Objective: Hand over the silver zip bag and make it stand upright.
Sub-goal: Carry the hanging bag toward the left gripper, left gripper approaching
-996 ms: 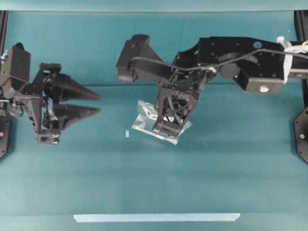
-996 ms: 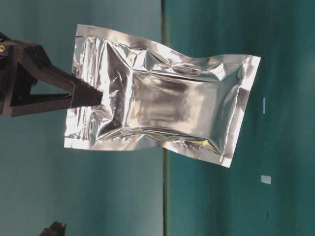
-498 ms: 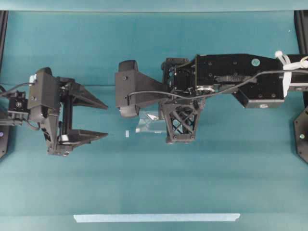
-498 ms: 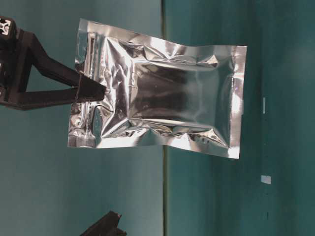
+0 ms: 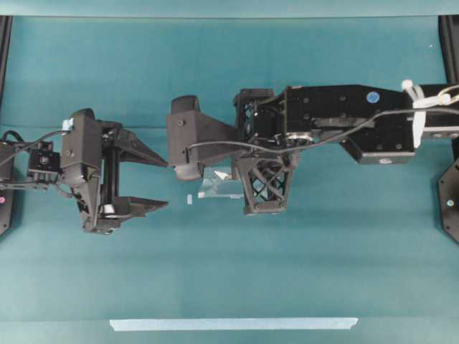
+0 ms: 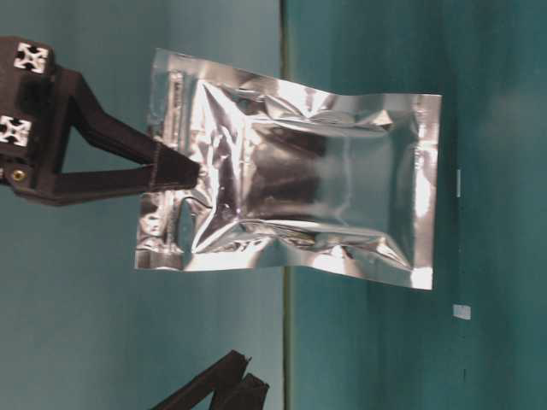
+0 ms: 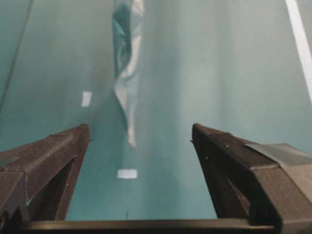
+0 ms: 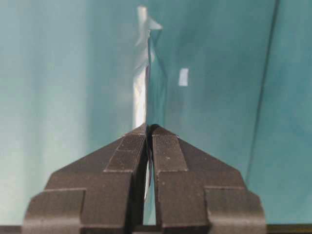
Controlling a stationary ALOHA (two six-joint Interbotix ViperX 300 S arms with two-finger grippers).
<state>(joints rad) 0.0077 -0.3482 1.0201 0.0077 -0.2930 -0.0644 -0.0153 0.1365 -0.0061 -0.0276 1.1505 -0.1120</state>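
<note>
The silver zip bag (image 6: 299, 205) is a shiny crinkled foil pouch hanging in the air above the table. From overhead only a sliver of it (image 5: 221, 188) shows beside the right arm. My right gripper (image 8: 147, 127) is shut on one sealed edge of the bag (image 8: 146, 73); the pinch also shows in the table-level view (image 6: 188, 171) and overhead (image 5: 258, 201). My left gripper (image 5: 165, 184) is open and empty, just left of the bag, its jaws wide apart. In the left wrist view the bag (image 7: 127, 63) is edge-on ahead of the open gripper (image 7: 140, 131), not between the fingers.
A pale blue tape strip (image 5: 233, 324) lies along the table's front edge. A small white mark (image 5: 189, 199) sits on the table under the gap between the grippers. The left gripper's fingers (image 6: 222, 389) enter the table-level view at the bottom.
The left gripper has opened wider and moved right toward the bag. The right wrist has turned the bag on edge.
</note>
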